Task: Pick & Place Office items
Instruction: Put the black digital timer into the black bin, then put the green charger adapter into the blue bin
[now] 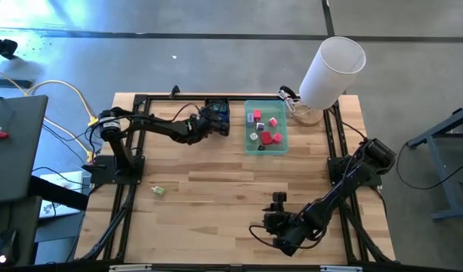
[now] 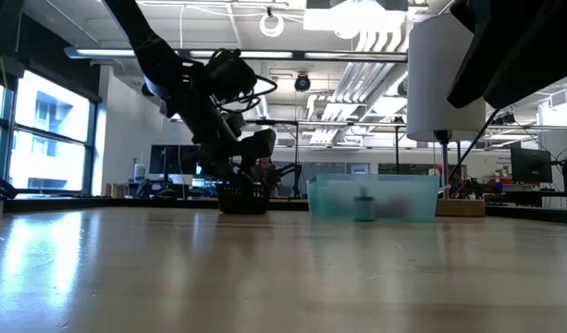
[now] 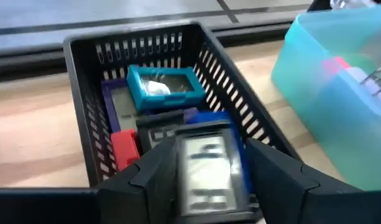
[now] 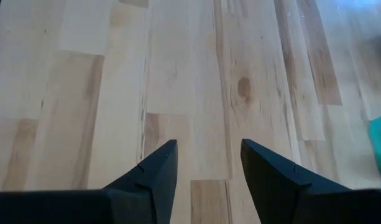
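A black mesh tray [image 3: 84,118] at the table's far middle holds teal [image 3: 164,87], purple, red [image 3: 124,149] and blue pieces. My left gripper [image 3: 212,180] hangs over its near end, open, with a blurred black piece with a grey display [image 3: 206,168] between the fingers. Right of it stands the teal tray [image 1: 248,136], with red and pink pieces [image 1: 270,130] lying in it. A green piece [image 1: 157,190] lies alone on the wood at the left. My right gripper [image 4: 209,168] is open over bare wood near the front edge, right of middle [image 1: 270,225]. My left gripper has the black display piece between its two fingers, over the black tray's near end [image 3: 178,134]. The piece is blurred, and I cannot tell whether the fingers touch its sides.
A tall white cylinder [image 1: 333,72] stands at the far right corner beside the teal tray. Black frame rails [image 1: 129,181] run along the table's left and right sides. Bare wood lies between the trays and the front edge.
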`<action>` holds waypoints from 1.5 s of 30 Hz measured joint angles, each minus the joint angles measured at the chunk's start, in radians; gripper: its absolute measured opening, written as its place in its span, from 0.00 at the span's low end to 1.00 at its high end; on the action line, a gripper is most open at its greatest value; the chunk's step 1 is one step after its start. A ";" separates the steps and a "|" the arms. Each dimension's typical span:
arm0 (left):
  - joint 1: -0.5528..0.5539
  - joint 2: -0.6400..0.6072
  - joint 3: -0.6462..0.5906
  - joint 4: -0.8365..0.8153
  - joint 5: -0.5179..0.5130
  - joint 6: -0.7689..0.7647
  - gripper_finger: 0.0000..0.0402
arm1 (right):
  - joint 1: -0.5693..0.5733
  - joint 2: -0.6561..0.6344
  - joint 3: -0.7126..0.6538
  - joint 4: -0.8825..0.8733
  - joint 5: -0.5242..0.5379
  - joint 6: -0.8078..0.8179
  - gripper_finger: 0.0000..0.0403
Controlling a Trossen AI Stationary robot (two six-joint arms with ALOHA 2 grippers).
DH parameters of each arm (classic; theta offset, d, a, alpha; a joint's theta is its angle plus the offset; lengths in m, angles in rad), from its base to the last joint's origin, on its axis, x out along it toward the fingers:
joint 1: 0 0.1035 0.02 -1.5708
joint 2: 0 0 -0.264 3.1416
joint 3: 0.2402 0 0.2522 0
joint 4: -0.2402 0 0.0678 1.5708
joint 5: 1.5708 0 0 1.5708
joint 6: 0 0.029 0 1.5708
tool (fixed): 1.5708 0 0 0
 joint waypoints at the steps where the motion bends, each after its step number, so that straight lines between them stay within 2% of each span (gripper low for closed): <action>1: 0.001 0.000 0.000 0.007 0.000 0.011 0.47 | 0.000 0.000 0.000 -0.001 0.000 0.000 0.41; 8: -0.001 0.000 0.000 0.025 0.000 0.073 0.48 | -0.004 0.000 0.000 -0.001 0.000 0.000 0.41; 12: -0.020 -0.007 0.006 0.064 0.005 0.212 0.48 | -0.004 0.000 0.000 0.000 -0.005 0.004 0.41; 20: -0.107 -0.108 0.014 0.060 0.002 0.352 0.48 | -0.004 0.000 0.000 -0.001 -0.004 0.019 0.41; 28: -0.241 -0.195 0.015 0.042 -0.006 0.580 0.48 | -0.004 0.000 0.000 0.001 -0.004 0.019 0.41; 35: -0.464 -0.229 0.015 -0.063 0.017 0.822 0.49 | -0.004 0.000 0.000 0.001 -0.002 0.026 0.41; 41: -0.645 -0.237 0.014 -0.196 -0.013 0.788 0.49 | -0.005 0.000 0.000 0.013 0.016 0.015 0.41; 45: -0.744 -0.263 0.014 -0.336 -0.011 0.633 0.49 | -0.005 0.000 0.000 0.063 0.023 -0.024 0.41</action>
